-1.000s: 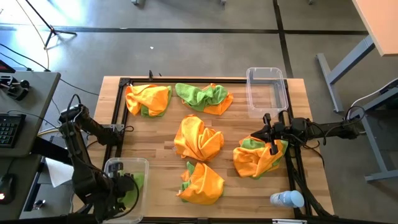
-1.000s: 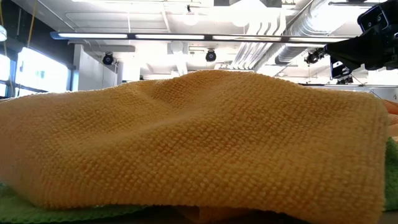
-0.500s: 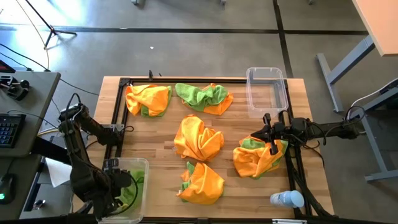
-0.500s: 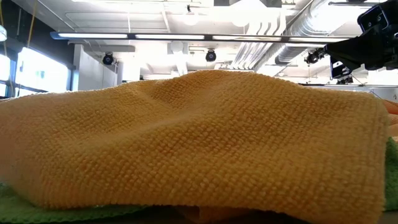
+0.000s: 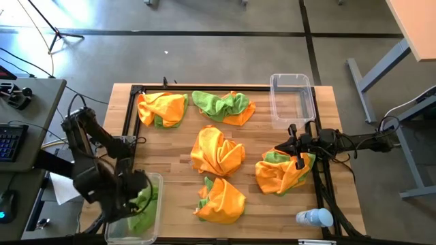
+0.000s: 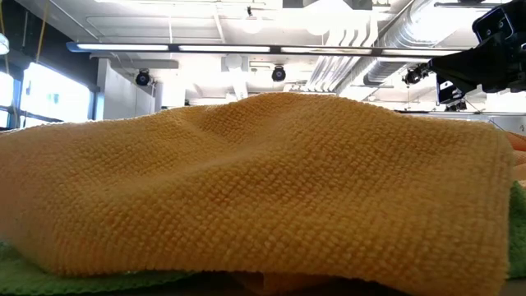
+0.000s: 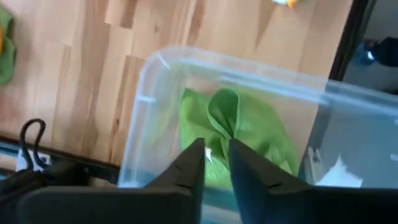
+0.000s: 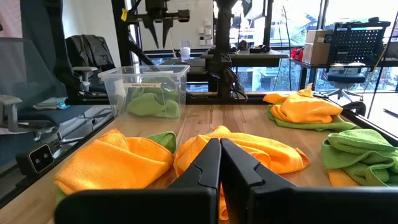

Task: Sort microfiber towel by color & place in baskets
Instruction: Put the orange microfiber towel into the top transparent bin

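Note:
My left gripper hangs over the left basket at the table's near-left corner. Its fingers are open by a narrow gap. A lime green towel lies crumpled on that basket's floor. My right gripper waits, shut, at the far edge of an orange-over-green pile. More orange and green towels lie at the far left, far middle, centre and near middle. The right basket stands in the far-right corner. My right gripper is shut beside the right pile's far edge. Whether it touches the cloth, I cannot tell.
A small clear bottle with a blue cap lies near the table's near-right corner. A black frame runs along the table's left, far and right sides. An orange towel fills the low view; the right arm shows above it.
My left gripper has risen out of the left basket and drifted a little toward the far edge. The green towel stays in the basket. The right arm has kept still.

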